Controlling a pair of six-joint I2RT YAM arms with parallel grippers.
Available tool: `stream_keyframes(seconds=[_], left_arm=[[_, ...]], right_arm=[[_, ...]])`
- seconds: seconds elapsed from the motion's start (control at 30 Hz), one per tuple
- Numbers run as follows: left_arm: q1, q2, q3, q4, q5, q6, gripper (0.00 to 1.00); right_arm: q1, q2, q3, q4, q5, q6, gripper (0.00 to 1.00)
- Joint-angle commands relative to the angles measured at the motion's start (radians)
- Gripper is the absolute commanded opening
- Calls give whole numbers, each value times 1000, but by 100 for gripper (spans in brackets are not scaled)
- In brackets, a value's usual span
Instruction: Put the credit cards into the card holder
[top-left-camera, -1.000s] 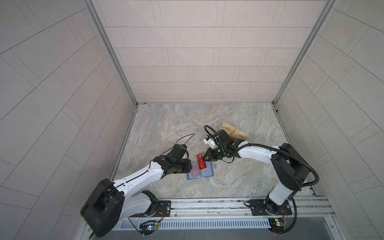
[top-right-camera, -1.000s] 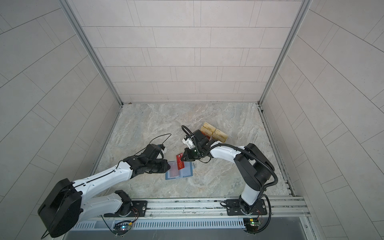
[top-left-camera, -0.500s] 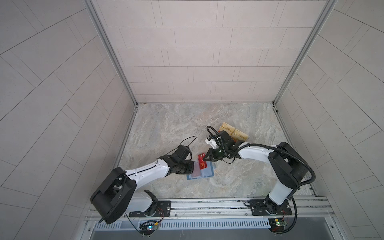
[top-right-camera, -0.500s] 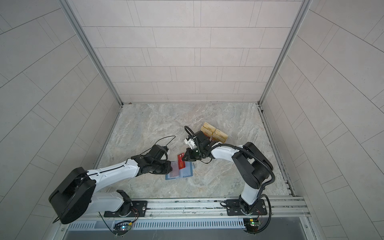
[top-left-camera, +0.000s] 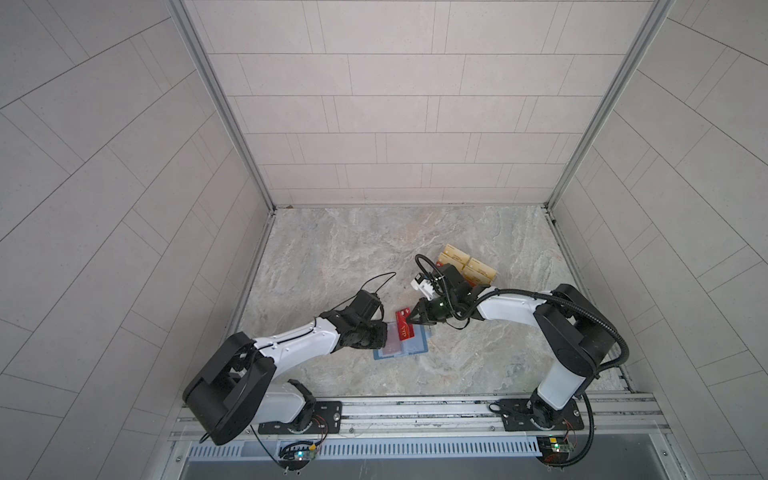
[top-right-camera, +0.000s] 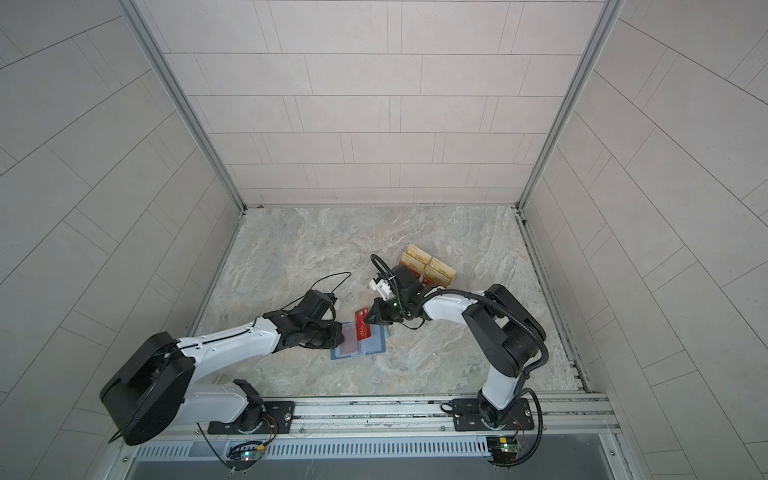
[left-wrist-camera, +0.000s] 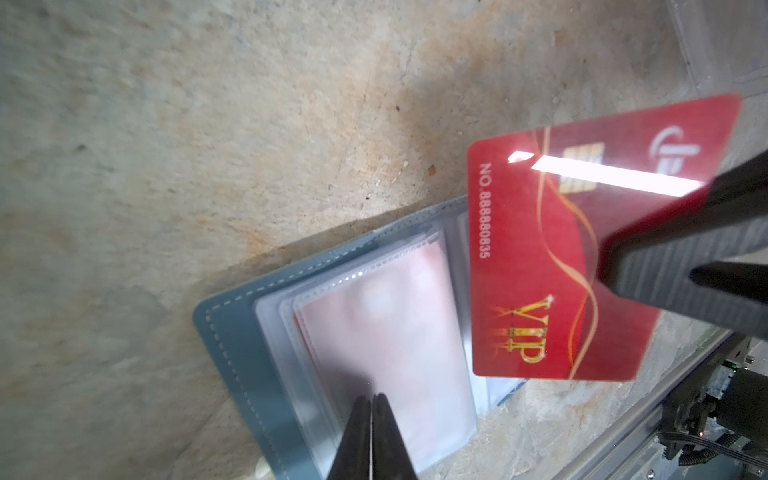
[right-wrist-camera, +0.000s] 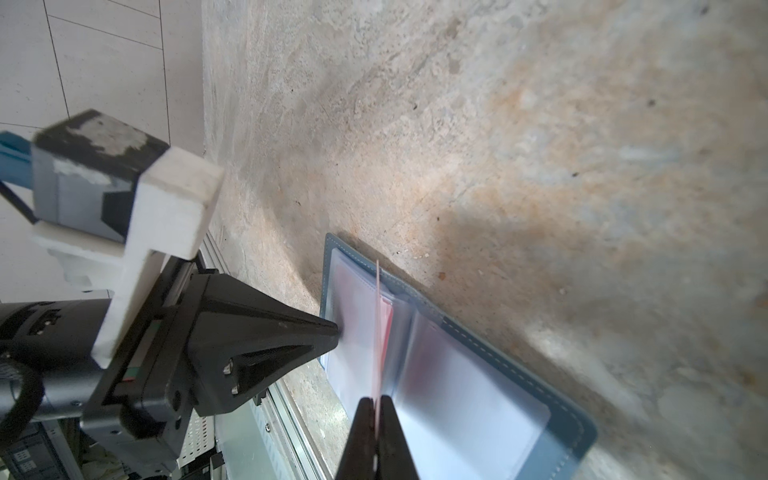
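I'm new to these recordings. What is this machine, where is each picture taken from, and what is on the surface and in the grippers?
Two white-and-black robot arms are mounted at the front edge of a marble-patterned tabletop. Both top views look down on the whole scene; each wrist view comes from a camera beside an arm's gripper. A slate-blue booklet wallet lies open, its clear sleeves facing up. The right gripper is shut on a red plastic card with gold VIP lettering, over the wallet. The left gripper is closed, tips at the clear sleeves; whether it pinches one I cannot tell. Gold-yellow cards lie farther back.
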Motion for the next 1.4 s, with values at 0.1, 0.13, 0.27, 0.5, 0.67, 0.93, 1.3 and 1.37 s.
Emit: stream_keyframes(seconds=[0.1, 0.13, 0.27, 0.5, 0.67, 0.93, 1.3, 1.37], left_arm=[[-7, -10, -20, -6, -17, -2, 10], [-7, -9, -19, -4, -17, -2, 10], [-7, -8, -24, -4, -17, -5, 11], [-6, -10, -23, -11, -23, -2, 12], [-7, -11, -26, -9, -21, -5, 12], [-5, -10, -26, -10, -20, -4, 12], [-7, -11, -24, -15, -22, -2, 13], [-6, -13, -24, -15, -22, -2, 13]], right_arm=[[0, 10, -25, 21, -7, 12, 0], [1, 9, -27, 26, -7, 16, 0], [5, 13, -26, 53, -11, 30, 0], [17, 25, -37, 54, -5, 34, 0], [18, 19, -55, 83, -10, 55, 0], [19, 4, -95, 152, -11, 111, 0], [25, -14, -134, 208, -17, 146, 0], [28, -10, -136, 212, -25, 144, 0]])
